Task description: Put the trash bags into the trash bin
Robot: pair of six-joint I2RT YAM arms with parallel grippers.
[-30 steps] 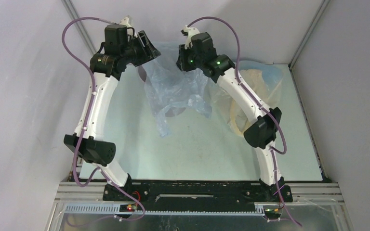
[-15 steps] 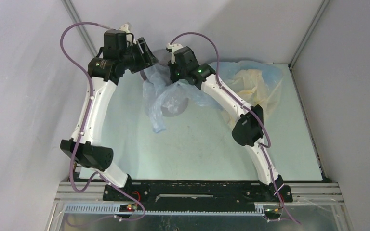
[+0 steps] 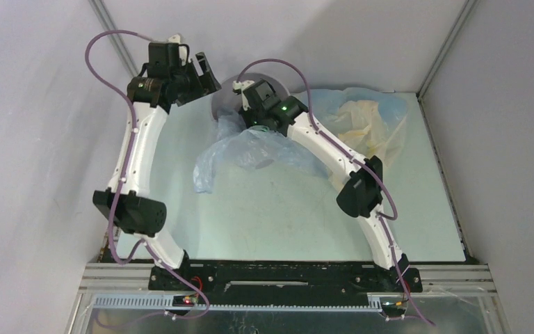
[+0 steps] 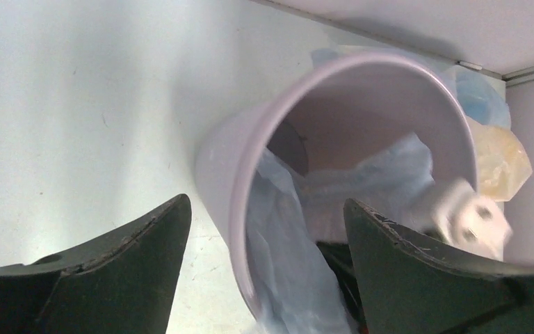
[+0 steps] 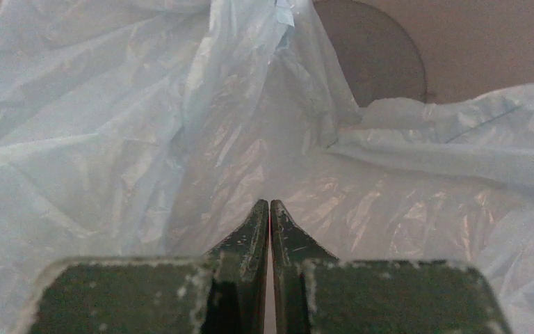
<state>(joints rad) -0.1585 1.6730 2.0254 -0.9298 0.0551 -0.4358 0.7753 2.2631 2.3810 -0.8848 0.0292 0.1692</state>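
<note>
Blue bag (image 5: 146, 125), prob. not in R gripper (image 5: 269, 204)

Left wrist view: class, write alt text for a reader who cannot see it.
A grey trash bin, seen into its open mouth, has a pale blue bag partly inside it. The left gripper stands open, a finger either side; a cream-yellow bag shows beyond the bin.

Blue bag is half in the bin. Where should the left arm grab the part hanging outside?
Probably the bunched tail lying on the table on the bin's near side. Come from above with the left fingers across it: the film gathers into a narrow ridge there.
</note>
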